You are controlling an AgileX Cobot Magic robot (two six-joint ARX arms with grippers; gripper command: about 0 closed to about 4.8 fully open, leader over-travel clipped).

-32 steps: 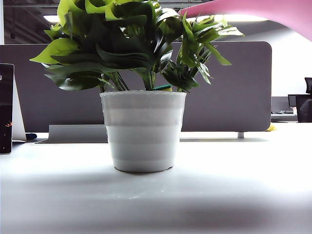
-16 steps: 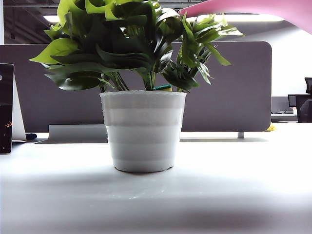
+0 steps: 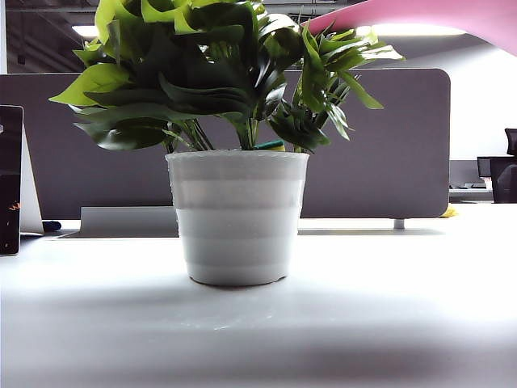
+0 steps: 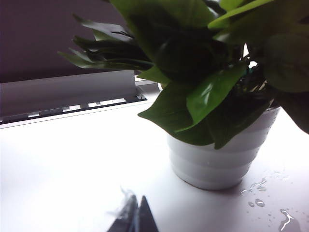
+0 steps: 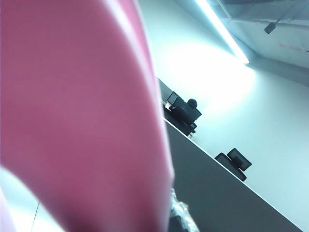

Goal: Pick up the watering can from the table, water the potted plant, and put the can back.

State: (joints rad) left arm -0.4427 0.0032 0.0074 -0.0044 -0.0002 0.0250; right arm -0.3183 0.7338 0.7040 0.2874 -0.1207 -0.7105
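The left tool (image 4: 135,217), tips pressed together and empty, hovers low over the table (image 4: 72,164) beside the plant (image 4: 212,96), while the right tool's grip cannot be told behind the can (image 5: 72,121), raised above the plant's leaves.

Pink watering can (image 3: 420,14), light and dark green potted plant (image 3: 234,121) in white ribbed pot, pale grey-white table (image 3: 388,323)
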